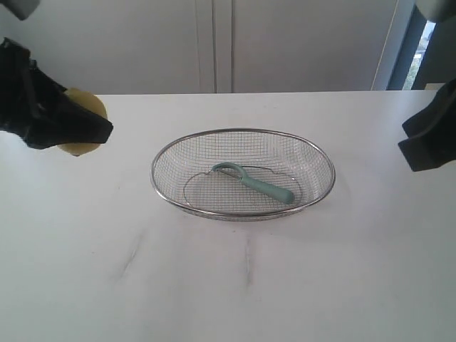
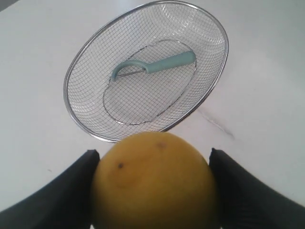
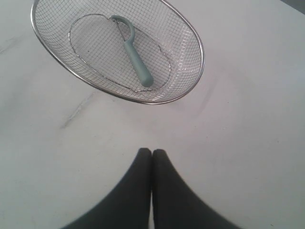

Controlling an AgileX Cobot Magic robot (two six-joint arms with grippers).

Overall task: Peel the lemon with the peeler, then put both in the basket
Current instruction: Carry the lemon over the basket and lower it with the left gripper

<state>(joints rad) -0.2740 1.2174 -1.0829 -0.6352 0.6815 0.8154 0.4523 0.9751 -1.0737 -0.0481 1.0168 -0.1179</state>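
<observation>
Two left fingers (image 2: 62,191): clamped around the lemon (image 2: 152,181), apparently lifted off the desk (image 1: 228,285), well left of the basket (image 1: 152,174).
Two right fingers (image 3: 138,191): pressed together, empty, off to the basket's right.
Basket contents: the peeler (image 1: 253,182), lying flat.
Risk: a high release could bounce the round lemon over the rim; smooth skin may slip early.

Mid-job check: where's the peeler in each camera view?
Exterior: peeler lies inside the basket, near the picture's centre.
Left wrist: peeler in the basket, beyond the held lemon.
Right wrist: peeler in the basket, beyond the shut right gripper.
Shared landmark: the basket's oval wire rim.
</observation>
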